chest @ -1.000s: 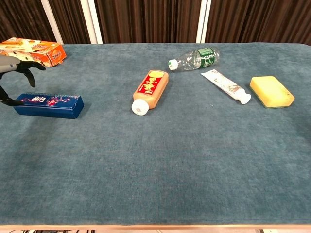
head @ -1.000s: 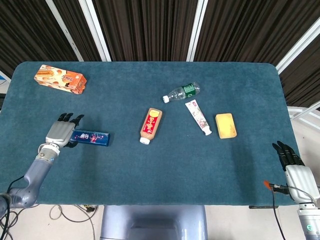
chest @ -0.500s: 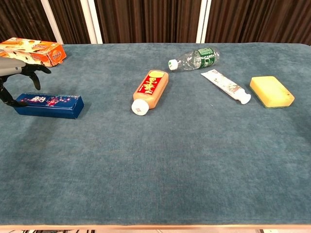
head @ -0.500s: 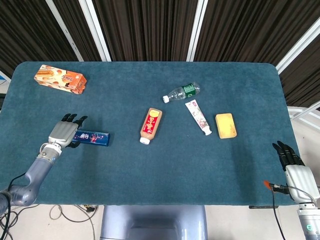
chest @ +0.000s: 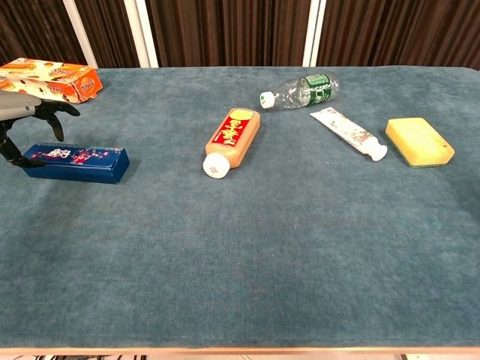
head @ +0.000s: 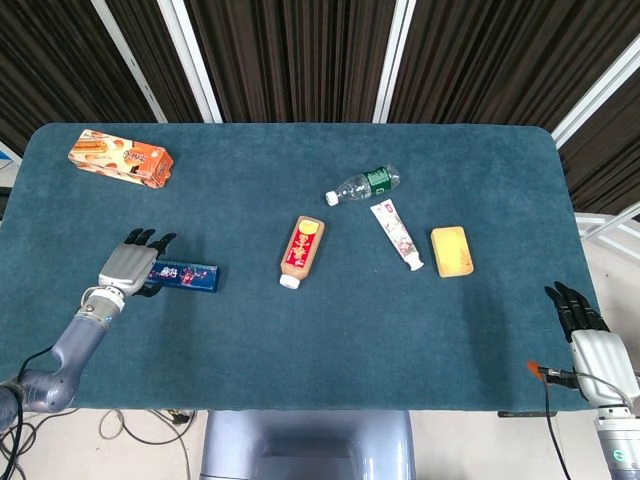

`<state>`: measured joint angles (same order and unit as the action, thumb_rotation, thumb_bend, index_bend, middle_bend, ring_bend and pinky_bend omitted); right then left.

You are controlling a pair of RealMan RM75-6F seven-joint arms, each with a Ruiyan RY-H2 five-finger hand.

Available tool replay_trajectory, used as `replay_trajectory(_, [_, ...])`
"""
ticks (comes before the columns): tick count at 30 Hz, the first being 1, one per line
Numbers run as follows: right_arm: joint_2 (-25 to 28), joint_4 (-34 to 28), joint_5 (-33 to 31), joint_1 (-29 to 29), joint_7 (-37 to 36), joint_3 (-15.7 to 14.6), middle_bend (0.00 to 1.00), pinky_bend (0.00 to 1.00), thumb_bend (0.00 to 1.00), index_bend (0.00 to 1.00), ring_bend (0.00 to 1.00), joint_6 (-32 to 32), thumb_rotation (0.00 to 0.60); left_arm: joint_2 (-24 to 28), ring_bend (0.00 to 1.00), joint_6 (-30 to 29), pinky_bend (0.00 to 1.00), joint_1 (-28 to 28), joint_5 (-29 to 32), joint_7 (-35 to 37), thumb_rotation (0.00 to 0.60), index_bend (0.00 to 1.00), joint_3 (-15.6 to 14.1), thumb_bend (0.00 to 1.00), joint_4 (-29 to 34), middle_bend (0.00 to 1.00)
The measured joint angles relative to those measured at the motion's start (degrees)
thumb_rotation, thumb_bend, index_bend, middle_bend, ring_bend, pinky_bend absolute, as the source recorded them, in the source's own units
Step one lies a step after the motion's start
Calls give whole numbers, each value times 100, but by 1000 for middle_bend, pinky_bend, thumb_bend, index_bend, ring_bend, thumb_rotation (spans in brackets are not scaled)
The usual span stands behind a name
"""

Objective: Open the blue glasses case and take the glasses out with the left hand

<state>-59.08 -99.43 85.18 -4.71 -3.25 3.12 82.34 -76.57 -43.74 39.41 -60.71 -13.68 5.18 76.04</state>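
Blue glasses case (head: 182,274) lies closed at the left of the teal table (head: 300,330), and the left hand (head: 128,267) arches over its left end, fingers spread; whether they grip it I cannot tell. Lower right, off the table edge, the right hand (head: 592,340) hangs released, fingers apart

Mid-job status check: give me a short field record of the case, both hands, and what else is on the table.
case: blue glasses case, closed, lying flat at table's left
left hand: left hand at the case's left end, fingers spread over it; firm grip not confirmed
right hand: right hand off the table's right edge, holding nothing
other items: biscuit box, sauce bottle, water bottle, tube, yellow sponge
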Motion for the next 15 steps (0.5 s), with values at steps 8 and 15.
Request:
replay_trajectory(8, [3, -4, -9, -1, 0, 3, 0, 187, 159, 0, 0, -6, 600, -42, 0, -20, 4, 14, 23, -2, 600, 54, -10, 344, -17, 283])
replay_trajectory(15, [5, -7, -11, -1, -4, 2, 0, 187, 159, 0, 0, -9, 600, -48, 0, -14, 4, 21, 45, -1, 600, 61, -25, 349, -22, 290])
